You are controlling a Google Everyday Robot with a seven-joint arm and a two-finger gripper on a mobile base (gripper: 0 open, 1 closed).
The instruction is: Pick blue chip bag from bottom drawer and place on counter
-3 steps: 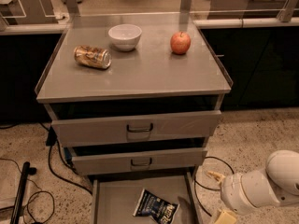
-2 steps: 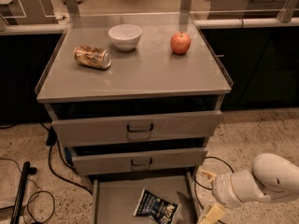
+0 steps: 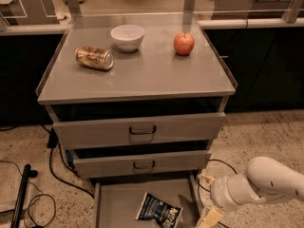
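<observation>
Camera view: blue chip bag (image 3: 159,211) lies near gripper (image 3: 209,218), apart; grip state unclear.

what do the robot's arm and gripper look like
The arm is smooth, glossy white, built of rounded tubular segments with a ringed seam between them. The gripper, at the bottom right beside the bottom drawer, is pale cream-yellow. No cables show on the arm.

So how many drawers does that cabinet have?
3. The top drawer and middle drawer have dark handles. The bottom drawer is pulled out, holding the blue chip bag. The gripper hangs beside its right wall.
</observation>
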